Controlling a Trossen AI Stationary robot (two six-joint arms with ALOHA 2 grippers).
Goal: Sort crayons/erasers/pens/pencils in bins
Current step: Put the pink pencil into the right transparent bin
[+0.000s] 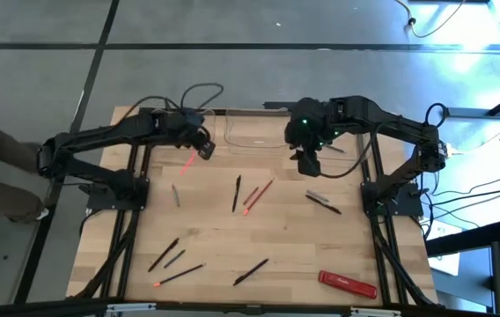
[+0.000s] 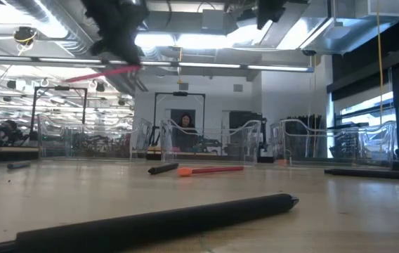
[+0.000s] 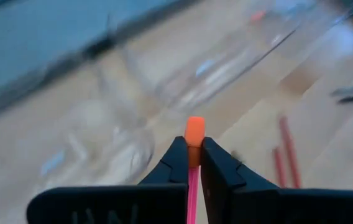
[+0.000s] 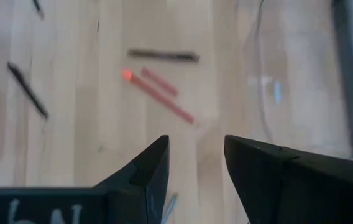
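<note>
My left gripper (image 1: 204,148) hangs above the table's far left part, shut on a thin pink pencil (image 1: 184,165) with an orange end. In front of it, at the far edge, stand clear bins (image 1: 254,132). My right gripper (image 1: 307,164) hangs open over the far right part and holds nothing (image 4: 195,162). Black pens lie flat on the wood in the middle (image 1: 237,194), at the right (image 1: 323,202) and near the front (image 1: 164,254). Two red pencils (image 1: 259,195) lie beside the middle pen. My left gripper pinches the pink pencil between its two fingers just behind the orange end (image 3: 194,132), which pokes out past the fingertips. The pink shaft (image 3: 192,190) runs back through the gap between the fingers. The pencil is lifted clear of the table and sticks out sideways, slightly tilted (image 2: 105,72).
A flat red bar (image 1: 348,283) lies near the front right corner. A grey stick (image 1: 176,195) lies left of the middle, and more dark sticks lie near the front (image 1: 250,271). A dark bar runs along the far edge behind the bins.
</note>
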